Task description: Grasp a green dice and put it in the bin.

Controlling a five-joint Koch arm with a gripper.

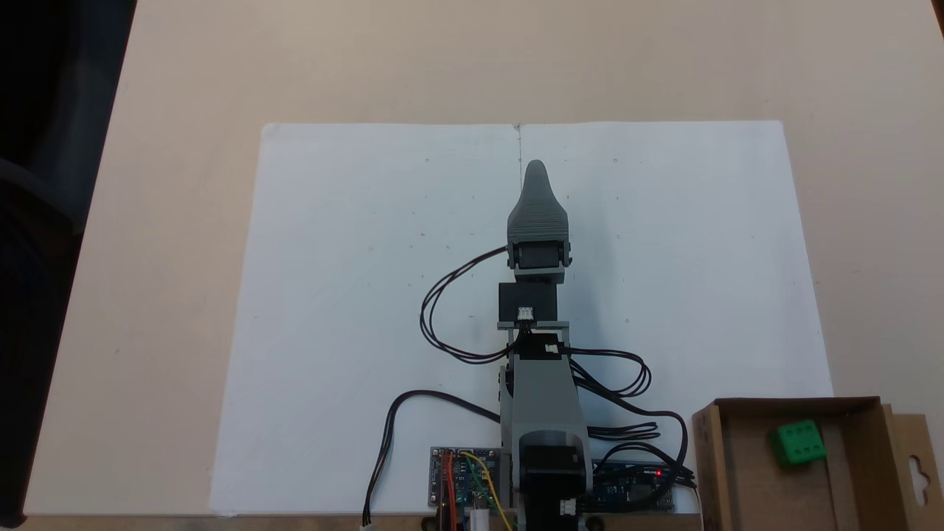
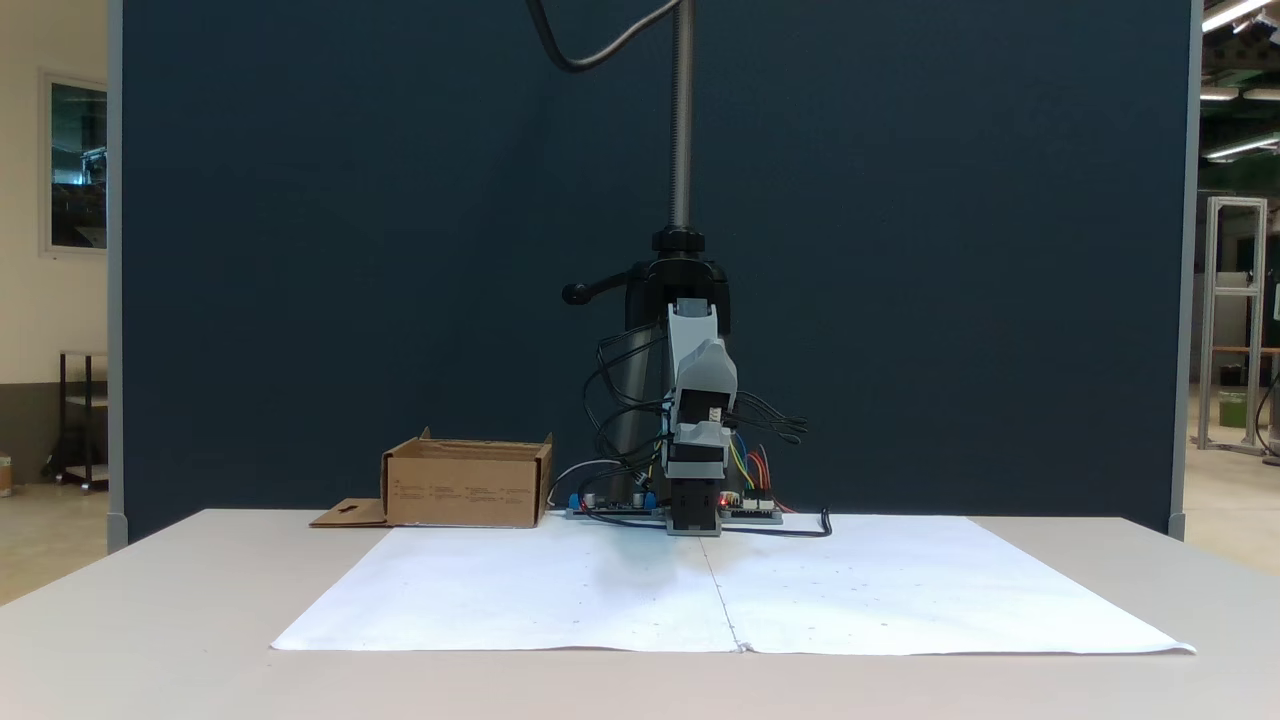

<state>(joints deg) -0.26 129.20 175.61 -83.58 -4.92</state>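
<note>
The green dice (image 1: 796, 443) is seen lying inside the bin (image 1: 859, 405), on its cardboard floor near the far wall, so the task is judged to be as good as done. The pincer (image 1: 536, 171) is held over the middle of the white paper sheet (image 1: 354, 295), well apart from the bin and with nothing in its grip — whether its jaws are parted cannot be told, since only one grey tip is shown.

Little is left to go wrong. The loose black cables (image 1: 442, 317) beside the arm could be snagged if the arm were swung, and the light bin could be nudged along the worktop (image 1: 169, 147). In a fixed view the bin's flap (image 2: 350, 514) is seen lying flat beside it — only a circuit board and cables lie between arm and bin.
</note>
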